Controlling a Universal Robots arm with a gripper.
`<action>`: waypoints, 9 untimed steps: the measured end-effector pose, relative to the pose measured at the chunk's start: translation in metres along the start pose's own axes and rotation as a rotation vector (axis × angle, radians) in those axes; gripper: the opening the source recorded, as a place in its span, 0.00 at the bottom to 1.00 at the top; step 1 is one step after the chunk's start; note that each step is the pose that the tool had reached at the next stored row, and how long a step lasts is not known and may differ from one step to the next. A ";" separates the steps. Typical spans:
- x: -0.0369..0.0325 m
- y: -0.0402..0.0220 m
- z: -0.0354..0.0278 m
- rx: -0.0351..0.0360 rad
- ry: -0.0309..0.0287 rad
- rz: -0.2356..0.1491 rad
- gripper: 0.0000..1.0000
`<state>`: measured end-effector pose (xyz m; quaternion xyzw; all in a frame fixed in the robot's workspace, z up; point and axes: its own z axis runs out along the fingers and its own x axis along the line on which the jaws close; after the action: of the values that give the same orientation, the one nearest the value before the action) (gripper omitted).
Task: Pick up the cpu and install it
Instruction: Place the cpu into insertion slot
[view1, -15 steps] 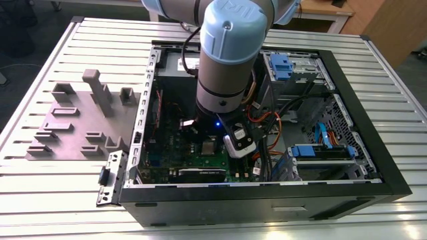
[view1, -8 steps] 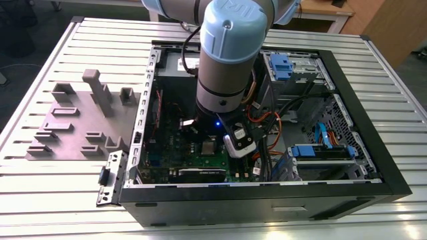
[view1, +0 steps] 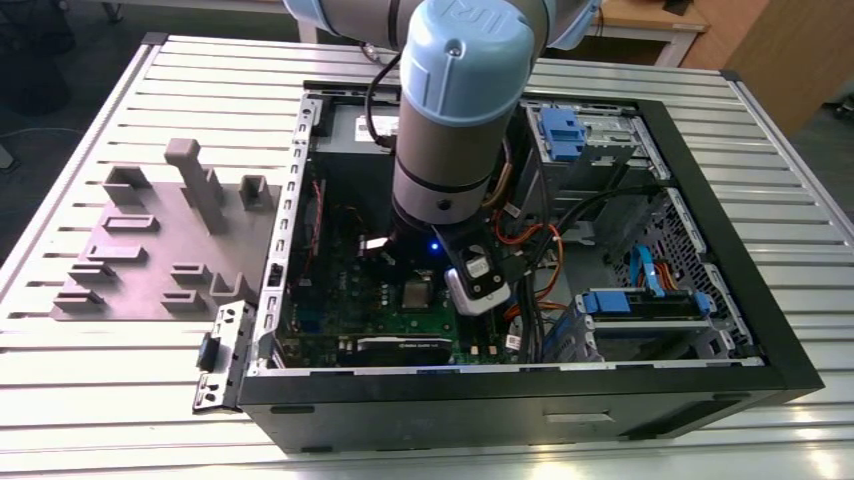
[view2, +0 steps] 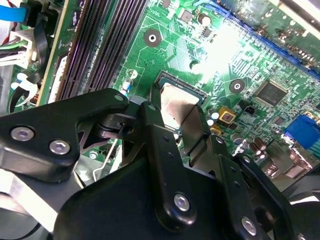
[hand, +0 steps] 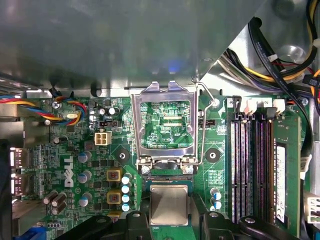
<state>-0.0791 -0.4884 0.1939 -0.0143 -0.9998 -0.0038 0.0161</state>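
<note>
cpu (hand: 169, 204) flat in socket (hand: 169, 179) on motherboard (hand: 75, 165), square, no long axis | claw (hand: 172, 220) directly above, straddling two opposite edges — pinching or merely flanking cannot be told | socket frame (hand: 136, 125) swung open just beside

The cpu (hand: 169, 204) lies on the motherboard (hand: 212, 167), just beside the socket frame (hand: 162, 94).

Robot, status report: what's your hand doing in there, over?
Hand low over the motherboard. Cpu right under it. Socket frame flipped open, out of the way.
</note>
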 end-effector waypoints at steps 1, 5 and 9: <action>0.0002 0.0000 0.0000 0.0001 0.0001 0.000 0.41; 0.0012 0.0000 0.0000 0.0000 0.0000 0.000 0.41; 0.0014 -0.0001 0.0006 0.0002 0.0001 0.000 0.41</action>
<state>-0.0805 -0.4884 0.1933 -0.0142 -0.9998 -0.0037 0.0162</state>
